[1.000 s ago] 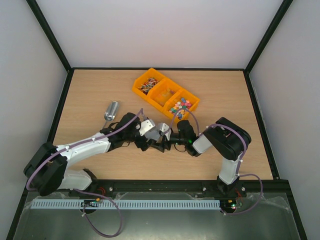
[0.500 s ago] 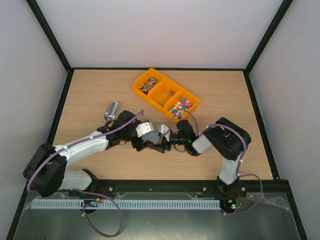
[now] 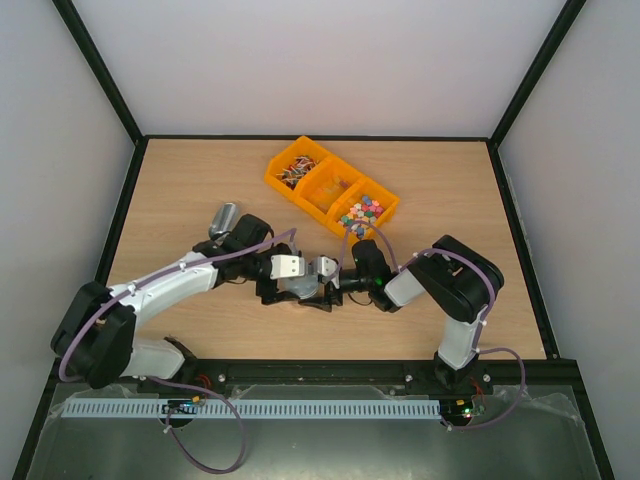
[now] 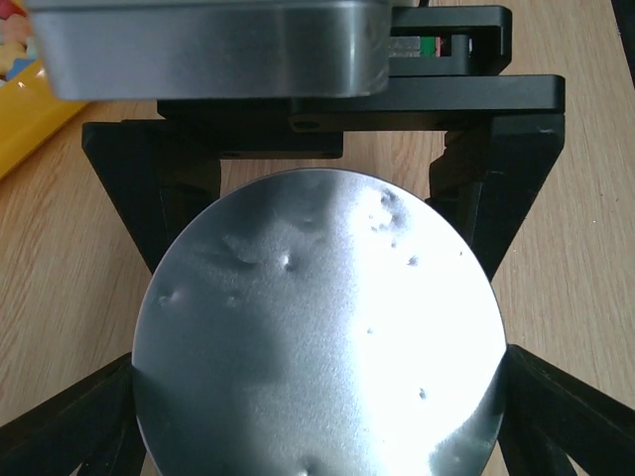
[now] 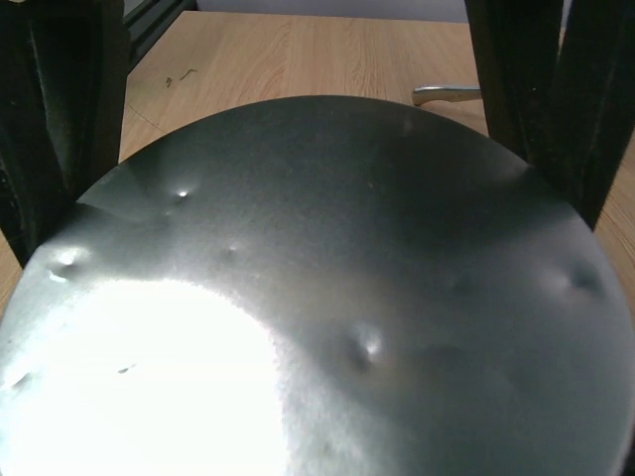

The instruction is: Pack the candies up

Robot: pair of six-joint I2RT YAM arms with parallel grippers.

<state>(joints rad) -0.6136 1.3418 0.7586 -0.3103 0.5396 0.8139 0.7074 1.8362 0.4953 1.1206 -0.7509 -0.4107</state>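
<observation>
Just outside the left gripper (image 4: pixel 319 389), on its far-left side, the scoop (image 3: pixel 222 220) lies on the table (image 3: pixel 440 170). It is apart from the arm, probably parked there to be handy once filling starts. The left gripper itself is clamped on a dented metal disc (image 4: pixel 317 327), its fingers (image 4: pixel 69 426) pressed against the rim on either side. Facing it head-on, the right gripper (image 4: pixel 317 250) reaches the opposite half of the same disc. Its fingers (image 4: pixel 134 203) seem to pinch the rim as well, though the close views leave that contact hard to confirm. I judge the two arms meet like this to pass the disc across or steady it between them; its face is bare, with no sweets on it. Beyond the right gripper, just past its wrist, sits a yellow tray (image 3: pixel 312 208) of three compartments. The candies (image 3: pixel 362 211) are in there: a red, white and dark mix (image 3: pixel 295 171) in the left one, amber pieces (image 3: pixel 333 190) in the middle, pastel cubes (image 3: pixel 368 207) in the right one, nearest that gripper. None looks packed yet.
</observation>
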